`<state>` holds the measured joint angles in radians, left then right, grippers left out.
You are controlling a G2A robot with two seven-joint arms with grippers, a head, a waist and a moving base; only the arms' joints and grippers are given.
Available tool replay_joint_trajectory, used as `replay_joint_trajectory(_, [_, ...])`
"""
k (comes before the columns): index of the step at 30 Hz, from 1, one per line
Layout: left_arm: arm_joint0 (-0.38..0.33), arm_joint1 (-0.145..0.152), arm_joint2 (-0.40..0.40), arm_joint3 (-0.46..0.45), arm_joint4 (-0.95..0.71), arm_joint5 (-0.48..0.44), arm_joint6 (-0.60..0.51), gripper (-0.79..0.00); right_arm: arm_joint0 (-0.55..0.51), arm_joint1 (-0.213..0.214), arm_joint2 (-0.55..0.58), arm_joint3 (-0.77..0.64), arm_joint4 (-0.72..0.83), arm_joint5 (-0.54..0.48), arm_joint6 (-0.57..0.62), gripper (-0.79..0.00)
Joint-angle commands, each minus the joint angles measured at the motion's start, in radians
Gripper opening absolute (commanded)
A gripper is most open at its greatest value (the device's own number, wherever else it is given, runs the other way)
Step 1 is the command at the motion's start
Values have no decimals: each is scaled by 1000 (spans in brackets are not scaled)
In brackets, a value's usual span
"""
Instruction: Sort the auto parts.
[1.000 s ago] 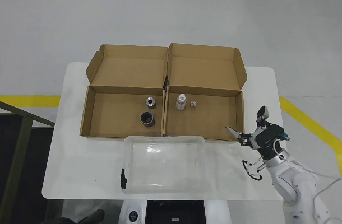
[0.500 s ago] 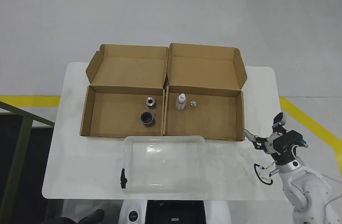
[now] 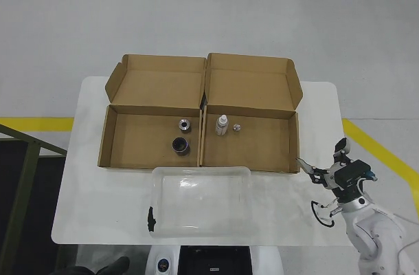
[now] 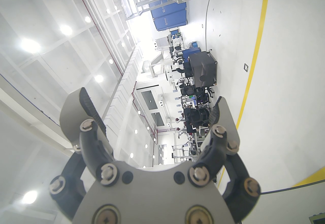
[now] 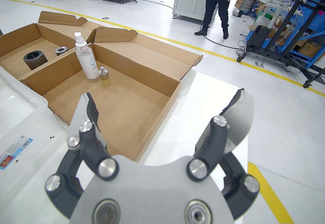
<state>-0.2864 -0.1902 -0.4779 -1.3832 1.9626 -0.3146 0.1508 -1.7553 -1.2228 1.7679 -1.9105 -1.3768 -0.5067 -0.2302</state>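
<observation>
Two open cardboard boxes sit side by side at the back of the white table (image 3: 312, 110). The left box (image 3: 137, 141) holds a dark cylinder (image 3: 180, 144) and a metal ring part (image 3: 185, 125). In the right box (image 3: 261, 146) stand a white spray bottle (image 3: 222, 124) and a small capped bottle (image 3: 238, 127). My right gripper (image 3: 321, 152) hovers open and empty by the table's right front edge, just outside the right box's near corner. In the right wrist view the gripper (image 5: 163, 95) faces the spray bottle (image 5: 85, 57) and the small bottle (image 5: 104, 77). My left gripper (image 4: 151, 98) is open, empty, and turned toward the hall.
A clear plastic tray (image 3: 202, 170) lies in front of the boxes, its rim close to their near walls. Both box lids are folded back flat behind them. A strip of bare table runs along the right of the right box (image 5: 132, 108).
The right arm drew back to the right, away from the right box's corner, then held still over the last half second. The parts in the boxes have not moved.
</observation>
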Motion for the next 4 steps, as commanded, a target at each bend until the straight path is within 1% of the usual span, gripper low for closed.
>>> replay_joint_trajectory(1, [0, 0, 0, 0, 0, 0, 0, -1, 0, 0, 0, 0, 0, 0, 0, 0])
replay_joint_trajectory(4, [0, 0, 0, 0, 0, 0, 0, -1, 0, 0, 0, 0, 0, 0, 0, 0])
